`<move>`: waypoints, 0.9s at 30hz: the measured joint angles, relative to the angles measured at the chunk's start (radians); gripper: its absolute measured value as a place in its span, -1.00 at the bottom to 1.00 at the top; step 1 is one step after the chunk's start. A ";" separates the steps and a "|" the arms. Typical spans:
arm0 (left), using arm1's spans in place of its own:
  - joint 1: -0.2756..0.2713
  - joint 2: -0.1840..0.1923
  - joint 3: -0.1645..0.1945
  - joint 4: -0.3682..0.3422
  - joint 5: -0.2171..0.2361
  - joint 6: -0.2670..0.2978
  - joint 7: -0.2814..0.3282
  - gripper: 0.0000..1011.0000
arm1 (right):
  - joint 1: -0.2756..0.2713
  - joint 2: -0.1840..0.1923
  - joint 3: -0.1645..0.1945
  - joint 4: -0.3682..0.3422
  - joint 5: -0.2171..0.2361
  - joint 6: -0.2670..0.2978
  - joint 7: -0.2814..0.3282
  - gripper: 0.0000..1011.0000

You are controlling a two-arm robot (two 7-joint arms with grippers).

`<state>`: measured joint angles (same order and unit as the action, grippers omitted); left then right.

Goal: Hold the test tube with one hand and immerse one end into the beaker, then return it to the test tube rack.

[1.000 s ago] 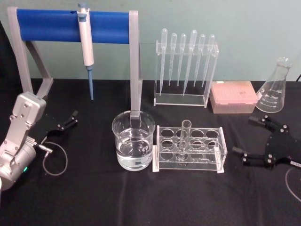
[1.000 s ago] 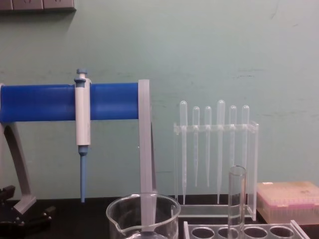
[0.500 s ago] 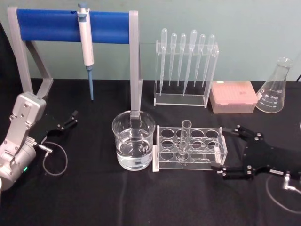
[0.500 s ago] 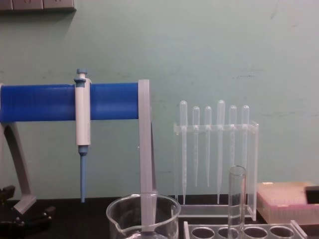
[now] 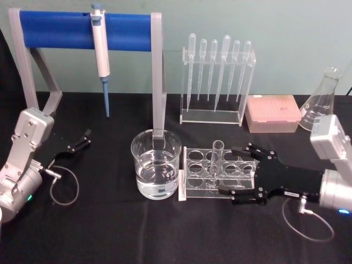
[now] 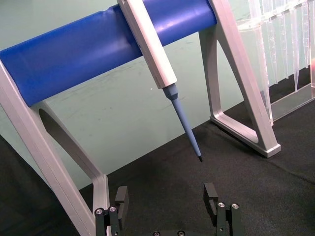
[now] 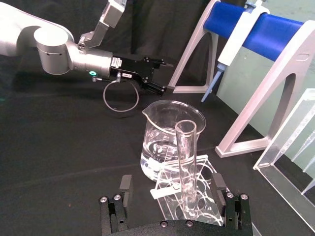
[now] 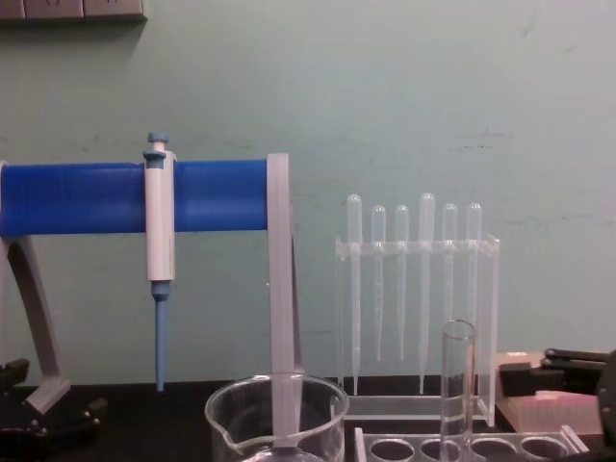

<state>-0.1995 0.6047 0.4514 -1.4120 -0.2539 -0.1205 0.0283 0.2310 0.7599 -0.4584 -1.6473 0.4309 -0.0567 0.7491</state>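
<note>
Moved: the right gripper [image 5: 227, 169] has come in from the table's [image 5: 137, 231] right edge and now sits over the right end of the test tube rack [image 5: 190, 187].
Right gripper state: jaws wide apart, holding nothing.
Test tube [image 5: 215, 162]: upright in a middle hole of the rack, mid-table, untouched; I see it just ahead of the jaw gap in the right wrist view.
Beaker [image 5: 156, 165]: just beside the rack's left end, part filled.
Left gripper [image 5: 82, 138]: parked near the left edge, spread, empty.
Meaning: I read this as the approach; the grasp is not yet made, and dip and return are both pending.

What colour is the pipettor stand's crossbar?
Blue. The crossbar shows best in the head view.
</note>
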 joint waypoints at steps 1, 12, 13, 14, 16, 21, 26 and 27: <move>0.000 0.000 0.000 0.000 0.000 0.000 0.000 0.98 | 0.006 -0.004 -0.004 0.004 -0.003 0.003 -0.001 0.98; 0.000 0.000 0.000 0.000 0.000 0.000 0.000 0.98 | 0.079 -0.059 -0.045 0.059 -0.023 0.024 -0.009 0.98; 0.000 0.000 0.000 0.000 0.000 0.000 0.000 0.98 | 0.083 -0.062 -0.048 0.064 -0.023 0.025 -0.009 0.98; 0.000 0.000 0.000 0.000 0.000 0.000 0.000 0.98 | 0.089 -0.067 -0.052 0.072 -0.024 0.026 -0.009 0.98; 0.000 0.000 0.000 0.000 0.000 0.000 0.000 0.98 | 0.096 -0.072 -0.055 0.080 -0.025 0.026 -0.009 0.98; 0.000 0.000 0.000 0.000 0.000 0.000 0.000 0.98 | 0.112 -0.085 -0.063 0.098 -0.025 0.029 -0.009 0.98; 0.000 0.000 0.000 0.000 0.000 0.000 0.000 0.98 | 0.125 -0.096 -0.072 0.115 -0.023 0.031 -0.010 0.98; 0.000 0.000 0.000 0.000 0.000 0.000 0.000 0.98 | 0.127 -0.098 -0.073 0.118 -0.023 0.031 -0.010 0.98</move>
<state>-0.1996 0.6047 0.4514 -1.4120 -0.2539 -0.1205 0.0283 0.3585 0.6615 -0.5317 -1.5293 0.4076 -0.0257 0.7387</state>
